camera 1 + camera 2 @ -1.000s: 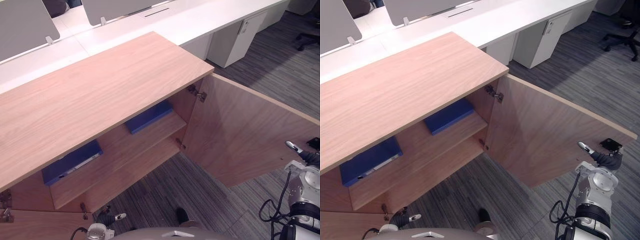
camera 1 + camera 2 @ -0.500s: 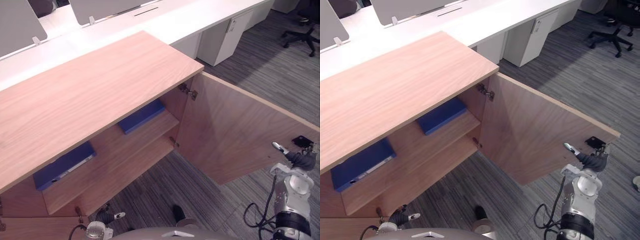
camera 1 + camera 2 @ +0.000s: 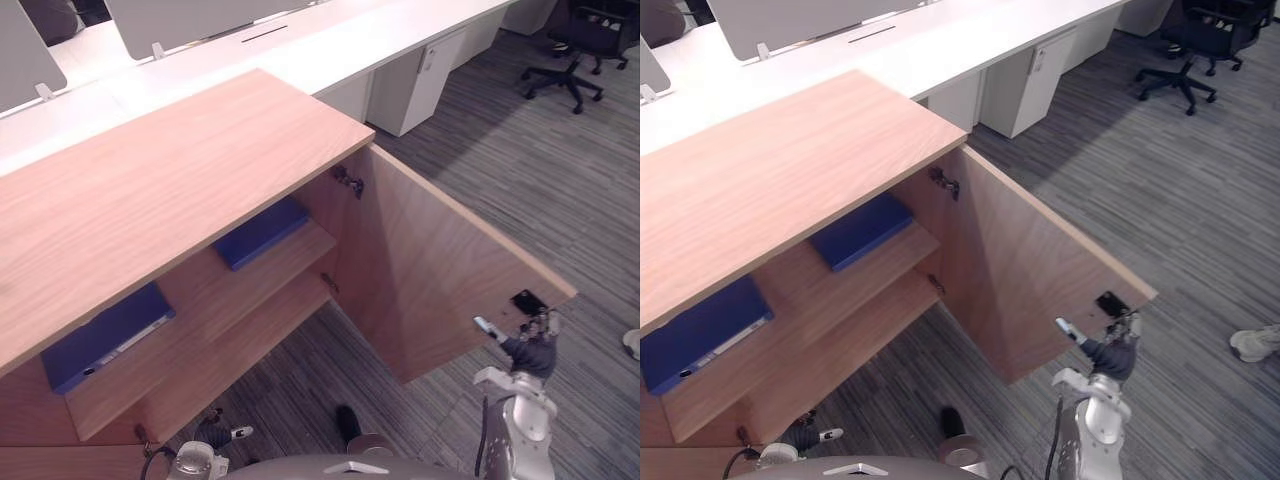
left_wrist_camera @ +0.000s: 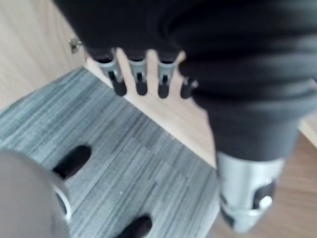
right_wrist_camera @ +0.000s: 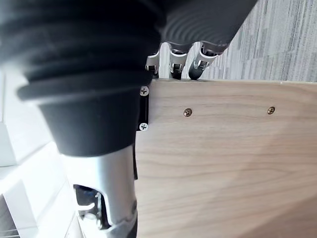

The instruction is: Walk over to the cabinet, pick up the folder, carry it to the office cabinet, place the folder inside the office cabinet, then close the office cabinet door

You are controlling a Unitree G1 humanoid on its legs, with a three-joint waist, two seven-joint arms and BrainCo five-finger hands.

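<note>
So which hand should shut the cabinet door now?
Right, probably. The right hand is already up against the free edge of the open door, so it could push the door closed from there. The left hand hangs low near the floor below the shelves, far from that edge.

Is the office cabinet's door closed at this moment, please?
No, the cabinet door stands swung wide open, with the right robot hand at its free edge.

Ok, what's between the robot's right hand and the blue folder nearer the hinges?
The open cabinet door spans that stretch, the right hand at its free corner, the blue folder by its hinges; the left eye view shows it.
</note>
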